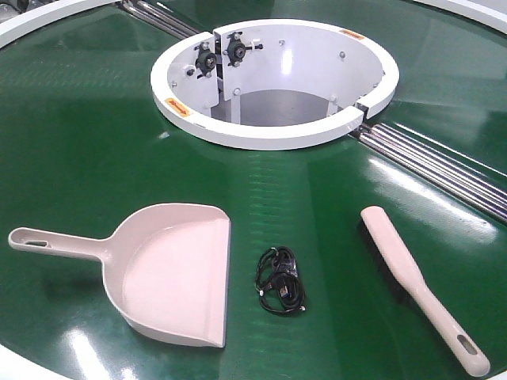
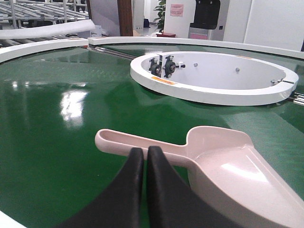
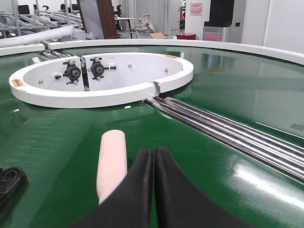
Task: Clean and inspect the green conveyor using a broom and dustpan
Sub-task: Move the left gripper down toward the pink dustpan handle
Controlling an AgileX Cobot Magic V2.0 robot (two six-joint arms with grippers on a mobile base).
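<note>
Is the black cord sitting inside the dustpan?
No, the black cord lies on the green conveyor between the dustpan and the broom, touching neither.

A black cable [image 1: 280, 282] lies flat in a loose, tangled coil. Far behind, a pink notice [image 2: 176, 9] hangs on a white wall, near a leafy plant [image 2: 160, 10] and a brown wooden post [image 2: 125, 18]. Metal racks [image 2: 42, 12] stand at the left.

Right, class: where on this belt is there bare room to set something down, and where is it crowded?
Bare: the belt left of the ring, beyond the dustpan; between ring and cable. Crowded: near strip with dustpan, cable, broom.
</note>
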